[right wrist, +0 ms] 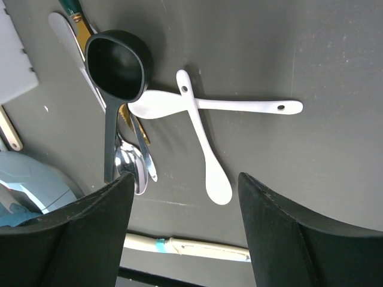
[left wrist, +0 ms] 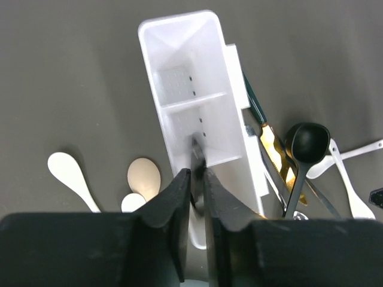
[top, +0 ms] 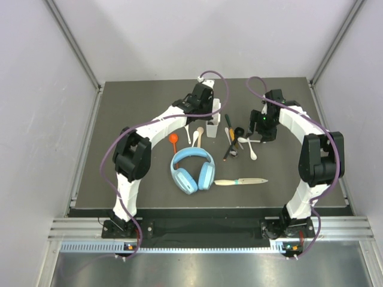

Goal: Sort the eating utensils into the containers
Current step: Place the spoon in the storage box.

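Note:
The white divided caddy (left wrist: pixel 179 27) lies on the dark mat, and my left gripper (left wrist: pixel 198 173) hovers over its near end (top: pixel 214 116). The jaws stand a narrow slit apart around a slim dark utensil (left wrist: pixel 197 152) that points down into the middle compartment; I cannot tell whether they press on it. My right gripper (right wrist: pixel 185 176) hangs open and holds nothing above two crossed white spoons (right wrist: pixel 203 143). Left of them lie a black scoop spoon (right wrist: pixel 116 60), a silver spoon (right wrist: pixel 131 167) and a gold-bladed knife (left wrist: pixel 272 140). An orange-red spoon (top: pixel 173 139) lies left of the caddy.
Light-blue headphones (top: pixel 191 170) sit mid-mat, in front of the caddy. A pale-handled knife (top: pixel 240 181) lies to their right. A white spoon (left wrist: pixel 69 173) and a beige spoon (left wrist: pixel 143 174) rest left of the caddy. Grey walls enclose the mat on three sides.

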`<state>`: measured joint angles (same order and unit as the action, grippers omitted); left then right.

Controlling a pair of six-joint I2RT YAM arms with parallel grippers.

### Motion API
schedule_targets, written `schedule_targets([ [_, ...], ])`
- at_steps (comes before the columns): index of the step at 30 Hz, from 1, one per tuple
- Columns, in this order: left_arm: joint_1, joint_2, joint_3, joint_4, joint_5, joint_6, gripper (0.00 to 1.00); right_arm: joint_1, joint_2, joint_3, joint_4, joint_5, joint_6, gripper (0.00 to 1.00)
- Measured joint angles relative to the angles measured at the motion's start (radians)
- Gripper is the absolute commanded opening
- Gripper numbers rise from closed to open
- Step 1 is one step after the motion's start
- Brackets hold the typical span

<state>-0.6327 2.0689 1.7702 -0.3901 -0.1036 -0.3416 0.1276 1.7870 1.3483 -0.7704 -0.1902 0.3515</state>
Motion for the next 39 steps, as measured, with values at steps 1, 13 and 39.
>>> schedule_targets([
  [1,0.000,0.002,0.000,0.000,0.000,0.000,0.23,0.000,0.000,0.000,0.000,0.000,0.000,0.70],
  [13,-0.009,0.004,0.000,-0.003,-0.027,0.001,0.27,0.000,0.000,0.000,0.000,-0.007,0.000,0.70],
  [39,0.114,-0.420,-0.282,-0.039,-0.249,-0.118,0.46,-0.019,0.000,-0.009,0.005,0.004,0.000,0.73],
])
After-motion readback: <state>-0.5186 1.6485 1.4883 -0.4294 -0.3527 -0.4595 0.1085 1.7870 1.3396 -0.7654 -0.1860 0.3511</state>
